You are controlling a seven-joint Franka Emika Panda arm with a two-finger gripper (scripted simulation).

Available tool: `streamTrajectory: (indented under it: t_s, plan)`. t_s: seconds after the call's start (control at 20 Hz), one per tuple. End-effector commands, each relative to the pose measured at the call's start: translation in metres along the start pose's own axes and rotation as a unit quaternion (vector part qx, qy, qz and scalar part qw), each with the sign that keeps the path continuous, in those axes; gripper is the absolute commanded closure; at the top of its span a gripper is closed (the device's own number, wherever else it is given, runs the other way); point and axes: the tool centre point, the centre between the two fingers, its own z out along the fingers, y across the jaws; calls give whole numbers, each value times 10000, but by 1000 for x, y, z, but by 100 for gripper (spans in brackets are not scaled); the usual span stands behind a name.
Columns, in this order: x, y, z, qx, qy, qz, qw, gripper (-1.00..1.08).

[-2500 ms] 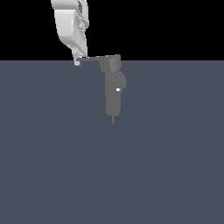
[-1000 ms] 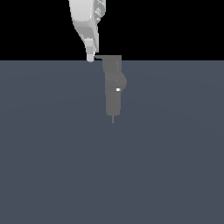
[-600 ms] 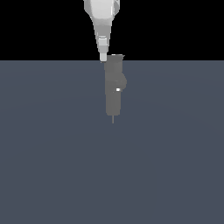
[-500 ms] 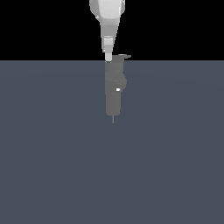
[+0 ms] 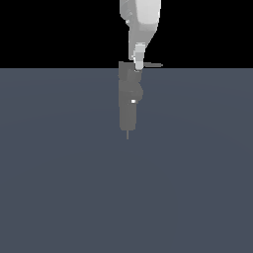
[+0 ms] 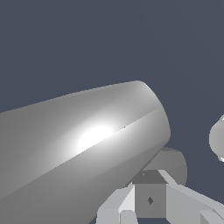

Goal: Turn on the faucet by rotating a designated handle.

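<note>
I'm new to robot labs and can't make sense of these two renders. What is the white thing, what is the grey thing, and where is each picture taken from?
Both are computer simulation renders, not photos. The exterior view comes from a camera off the arm. The white shape coming down from the top is the end of a robot arm, and its tip is the pincer. The grey upright piece on the flat blue-grey surface is a small faucet. The thin lever sticking out of its top toward the exterior view's right is the handle. The pincer's tip sits right at the top of the faucet, where the lever starts; whether it is open or shut cannot be told. The wrist view comes from a camera on the arm itself, so a large shiny grey rounded body fills the lower left of it.
</note>
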Motion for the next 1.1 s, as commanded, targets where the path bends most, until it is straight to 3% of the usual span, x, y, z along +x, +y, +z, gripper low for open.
streamTrajectory:
  t_s: [0.0,1.05]
  plan:
    - [13,-5,-2,27,1,60,10000,108]
    - [75,-46,-5,60,-7,164,9998,108]
